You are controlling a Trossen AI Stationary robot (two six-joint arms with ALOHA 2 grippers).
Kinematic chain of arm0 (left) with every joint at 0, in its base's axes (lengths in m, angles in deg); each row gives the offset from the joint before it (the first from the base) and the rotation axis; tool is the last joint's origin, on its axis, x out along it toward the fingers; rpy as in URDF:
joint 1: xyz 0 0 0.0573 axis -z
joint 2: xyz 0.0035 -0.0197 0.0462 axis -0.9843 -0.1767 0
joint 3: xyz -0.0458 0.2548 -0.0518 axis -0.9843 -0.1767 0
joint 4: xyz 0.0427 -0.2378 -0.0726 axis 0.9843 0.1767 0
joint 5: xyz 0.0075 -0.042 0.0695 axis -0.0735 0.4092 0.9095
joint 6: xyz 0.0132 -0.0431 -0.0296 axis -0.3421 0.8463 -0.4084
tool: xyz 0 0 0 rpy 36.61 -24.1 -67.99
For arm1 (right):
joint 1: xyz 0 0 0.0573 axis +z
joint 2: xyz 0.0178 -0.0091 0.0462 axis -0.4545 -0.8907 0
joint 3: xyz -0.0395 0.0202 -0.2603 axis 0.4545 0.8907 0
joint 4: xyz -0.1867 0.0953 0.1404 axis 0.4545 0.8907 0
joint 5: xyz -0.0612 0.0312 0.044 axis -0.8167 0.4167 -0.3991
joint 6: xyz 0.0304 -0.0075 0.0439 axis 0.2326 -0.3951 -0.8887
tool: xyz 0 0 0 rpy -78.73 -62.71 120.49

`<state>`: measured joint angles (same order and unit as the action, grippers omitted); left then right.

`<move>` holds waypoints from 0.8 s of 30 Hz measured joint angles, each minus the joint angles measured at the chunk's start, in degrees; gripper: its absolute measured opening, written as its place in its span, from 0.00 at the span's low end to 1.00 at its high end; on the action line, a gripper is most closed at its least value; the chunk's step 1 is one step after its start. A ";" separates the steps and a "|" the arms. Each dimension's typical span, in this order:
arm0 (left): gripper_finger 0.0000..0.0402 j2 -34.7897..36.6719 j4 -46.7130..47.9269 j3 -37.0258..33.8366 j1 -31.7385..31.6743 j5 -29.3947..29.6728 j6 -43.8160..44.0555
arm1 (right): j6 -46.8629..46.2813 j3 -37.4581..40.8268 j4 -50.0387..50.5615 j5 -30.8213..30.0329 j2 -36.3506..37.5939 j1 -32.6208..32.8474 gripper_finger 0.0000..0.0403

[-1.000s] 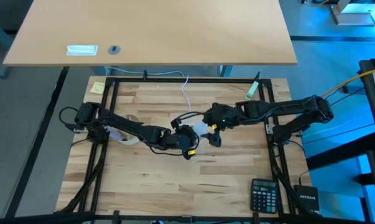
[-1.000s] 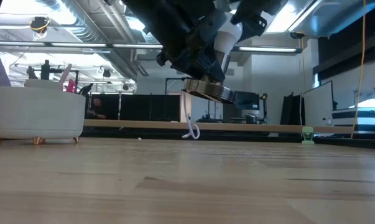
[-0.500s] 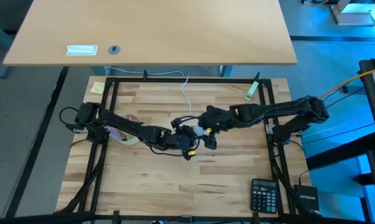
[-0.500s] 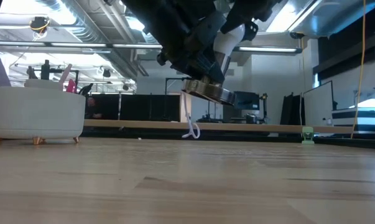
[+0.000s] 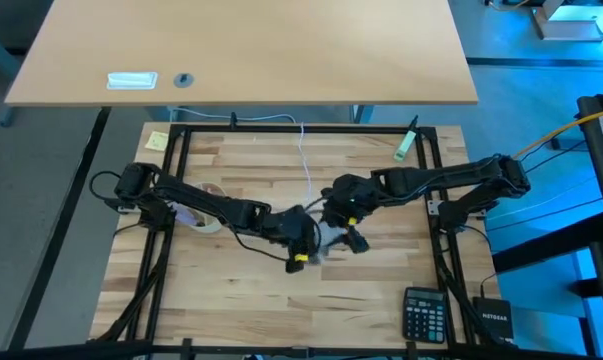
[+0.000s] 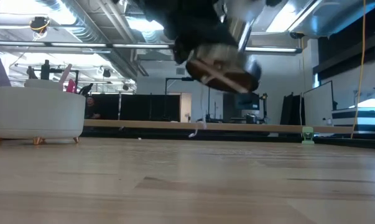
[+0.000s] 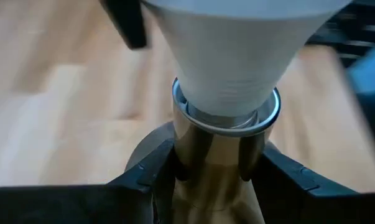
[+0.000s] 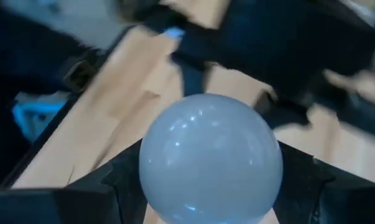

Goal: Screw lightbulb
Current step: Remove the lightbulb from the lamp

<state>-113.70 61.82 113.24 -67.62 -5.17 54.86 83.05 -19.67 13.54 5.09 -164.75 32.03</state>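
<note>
Two arms met over the middle of the table [image 5: 231, 300], and you had open board on every side of them. The near half lay bare up to the calculator [image 5: 423, 315] at the near right corner. A white roll [image 5: 209, 222] sat under the left arm, well to the left of the work. A green marker [image 5: 406, 146] and a yellow note [image 5: 157, 141] lay at the far edge, both well apart from the grippers. The low view showed clear air between the held parts and the table top.

Your left gripper [image 7: 215, 180] was clamped on the brass neck of the socket [image 7: 224, 112], one finger on each side. Your right gripper [image 8: 209, 186] had its fingers set against both flanks of the lightbulb [image 8: 211, 158]; whether they pressed firmly could not be told.

The lightbulb hung above the table centre, its narrow end seated in the socket's silvery rim. Its long axis ran in line with the socket's neck, dome toward the right wrist, base toward the left gripper. The socket's cord [image 5: 304, 150] trailed to the far edge.
</note>
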 joint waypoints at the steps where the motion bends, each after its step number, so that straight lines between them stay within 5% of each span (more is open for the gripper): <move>1: 0.39 0.01 -0.66 0.00 -0.04 -3.09 -0.62 | 2.35 0.00 -0.09 1.38 0.00 0.33 0.63; 5: 0.40 -0.23 -3.87 -0.02 -0.65 -15.22 -2.72 | 13.63 -0.02 -1.81 3.36 0.04 3.37 0.64; 9: 0.39 -0.36 -5.01 -0.04 -1.26 -20.13 -2.42 | 20.04 0.00 -4.31 2.45 0.00 6.37 0.65; 17: 0.39 -0.36 -5.11 -0.11 -1.33 -18.41 -1.80 | 10.03 -0.06 -4.59 -1.53 0.00 7.42 0.66; 24: 0.39 -0.34 -5.64 0.04 -1.07 -13.39 -1.46 | -1.26 -3.23 0.29 -8.35 -0.17 7.32 0.79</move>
<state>-114.04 56.17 113.29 -68.68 -18.56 53.41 81.79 -22.90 13.84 -3.26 -164.93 39.35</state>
